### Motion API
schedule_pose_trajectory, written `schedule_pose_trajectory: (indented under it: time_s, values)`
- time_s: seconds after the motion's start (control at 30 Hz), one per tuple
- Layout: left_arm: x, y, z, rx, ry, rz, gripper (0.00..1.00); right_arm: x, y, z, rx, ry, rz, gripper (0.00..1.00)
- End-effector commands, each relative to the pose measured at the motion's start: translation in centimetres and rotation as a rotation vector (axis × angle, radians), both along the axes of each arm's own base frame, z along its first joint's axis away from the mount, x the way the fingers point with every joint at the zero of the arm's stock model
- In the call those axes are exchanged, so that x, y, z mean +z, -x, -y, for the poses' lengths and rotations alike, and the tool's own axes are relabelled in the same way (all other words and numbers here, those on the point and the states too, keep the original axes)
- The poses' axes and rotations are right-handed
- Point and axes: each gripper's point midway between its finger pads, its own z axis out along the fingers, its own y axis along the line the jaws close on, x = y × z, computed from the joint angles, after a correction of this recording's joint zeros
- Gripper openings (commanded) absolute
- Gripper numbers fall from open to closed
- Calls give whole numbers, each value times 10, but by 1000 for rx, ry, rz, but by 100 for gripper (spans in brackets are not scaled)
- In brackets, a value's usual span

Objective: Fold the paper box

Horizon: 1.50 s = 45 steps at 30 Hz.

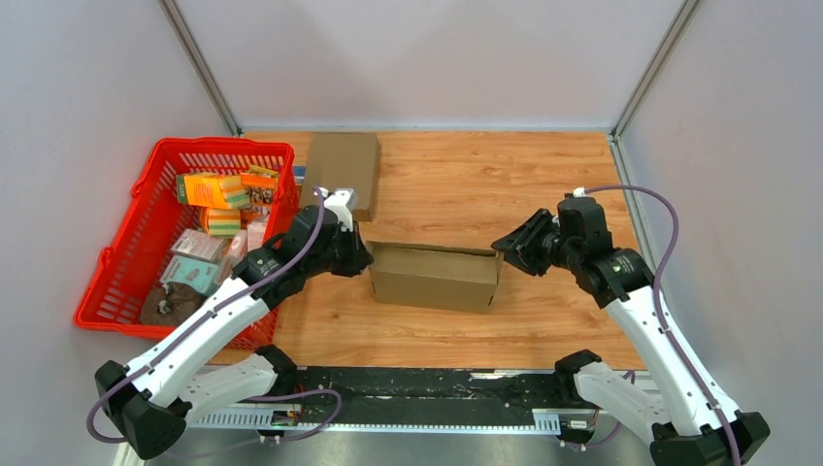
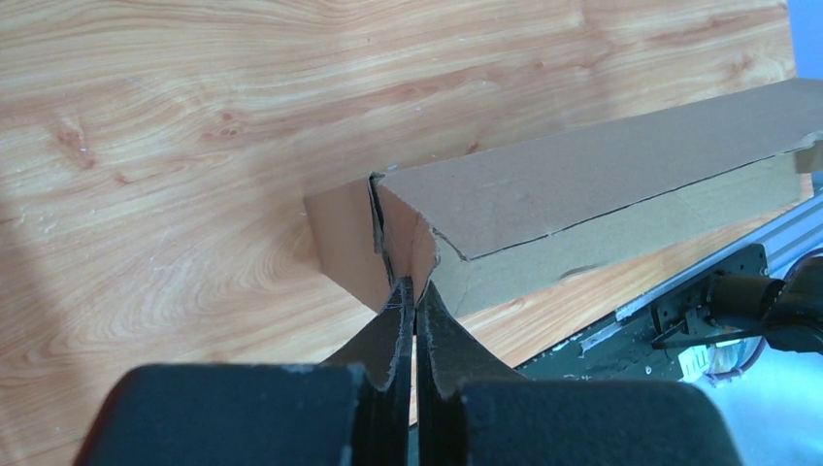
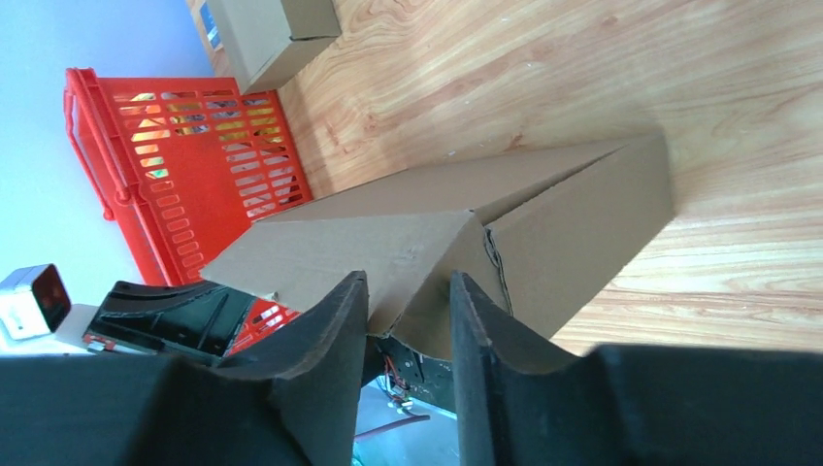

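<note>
A long brown paper box (image 1: 435, 275) lies on the wooden table between the two arms, its top partly open. My left gripper (image 1: 364, 260) is at the box's left end. In the left wrist view that gripper (image 2: 415, 286) is shut on a thin end flap of the paper box (image 2: 582, 184). At the right end is my right gripper (image 1: 505, 248). The right wrist view shows that gripper (image 3: 408, 286) with its jaws apart. A folded corner of the paper box (image 3: 437, 233) sits between the fingers, with a gap left.
A red basket (image 1: 223, 146) with several packets stands at the left, close beside my left arm. A second, closed cardboard box (image 1: 342, 170) lies behind the left gripper. A black rail (image 1: 417, 383) runs along the near edge. Grey walls enclose the table.
</note>
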Motion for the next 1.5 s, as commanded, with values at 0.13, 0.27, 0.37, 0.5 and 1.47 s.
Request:
schedule_pose_trajectory:
  time_s: [0.13, 0.27, 0.37, 0.5, 1.47]
  values:
    - [0, 9, 7, -22, 52, -14, 14, -15, 11, -6, 59, -60, 93, 27]
    - [3, 19, 9, -59, 82, -8, 24, -22, 9, -4, 68, -31, 155, 26]
    - [14, 36, 6, -130, 90, -1, 38, -24, 9, -10, 91, -40, 191, 26]
    - [27, 59, -11, -210, 29, 8, 50, -23, 8, -12, 119, -21, 217, 27]
    - [58, 16, 14, -203, 87, 94, 38, -18, 8, -22, 233, 7, 269, 30]
